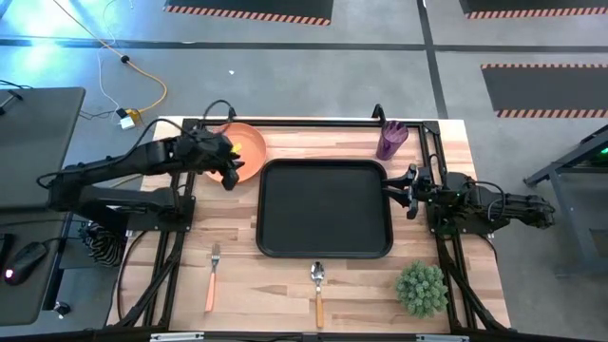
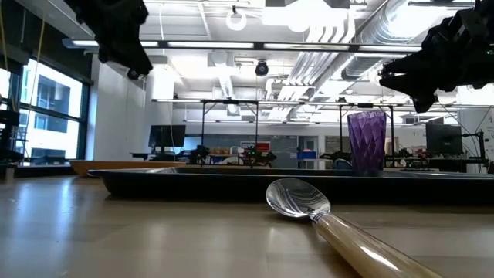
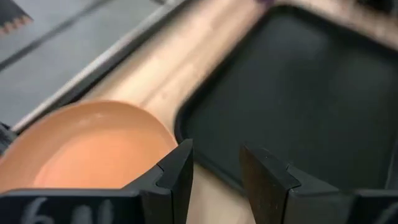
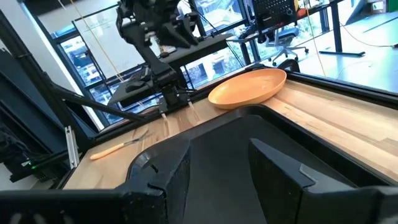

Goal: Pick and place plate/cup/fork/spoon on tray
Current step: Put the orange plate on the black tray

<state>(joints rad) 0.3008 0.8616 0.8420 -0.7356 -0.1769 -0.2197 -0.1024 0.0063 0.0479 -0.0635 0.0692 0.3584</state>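
**Reaching for the plate at the tray's far-left corner**

Hovering at the near rim of the plate (image 1: 245, 147), the left gripper (image 1: 228, 174) has its fingers apart and empty, so the plate lies just ahead of it, with the tray (image 1: 325, 208) immediately to its right. The plate rests on the table, its edge just beside the tray's corner. The tray holds nothing yet. At the tray's right edge, the right gripper (image 1: 403, 187) waits with fingers spread. The left arm is clearly nearer the plate.
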